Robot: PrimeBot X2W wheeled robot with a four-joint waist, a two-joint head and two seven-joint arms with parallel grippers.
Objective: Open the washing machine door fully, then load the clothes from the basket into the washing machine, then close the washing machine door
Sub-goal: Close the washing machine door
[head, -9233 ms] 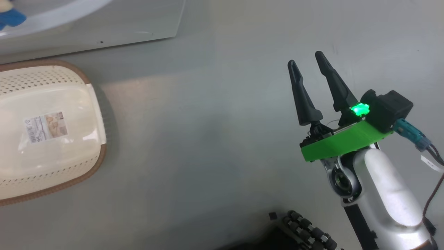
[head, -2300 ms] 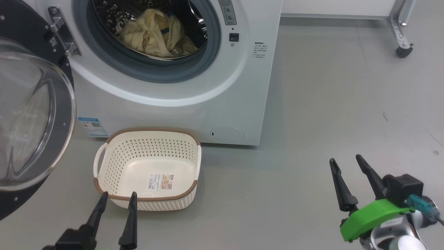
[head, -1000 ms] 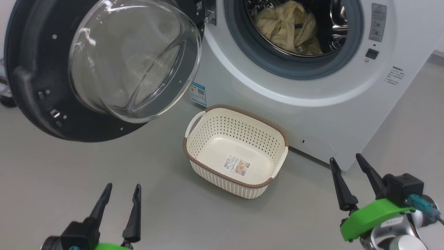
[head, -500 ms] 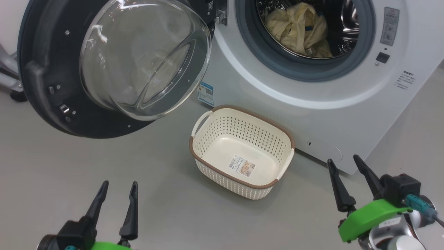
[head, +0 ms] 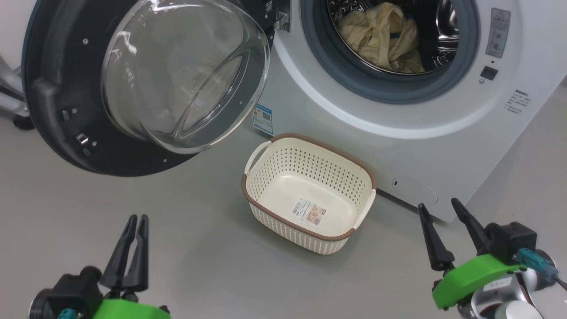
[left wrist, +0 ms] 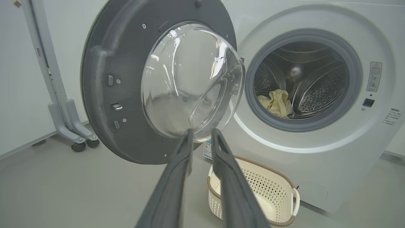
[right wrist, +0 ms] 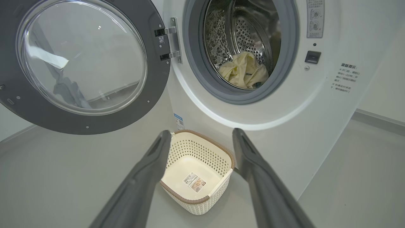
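Since half a second back, left gripper (head: 137, 218) pinched in: narrow gap left between tips, nothing held, above grey floor (head: 199, 266). Opposite, right gripper (head: 437, 202) stood spread wide, empty. Large round glossy black washing machine door (head: 146, 84) hung swung open at left. Pale cream-yellow clothes (head: 381, 35) lay inside steel drum (head: 447, 26) of white front-loading washing machine (head: 354, 146). Small cream perforated plastic basket (head: 310, 169) sat on floor just before machine.

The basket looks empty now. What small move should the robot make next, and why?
Probably raise the left gripper toward the washing machine door, to begin pushing it shut. The basket is empty, the clothes lie inside the washing machine, and the door stands wide open on that gripper's side. The gripper holds nothing.
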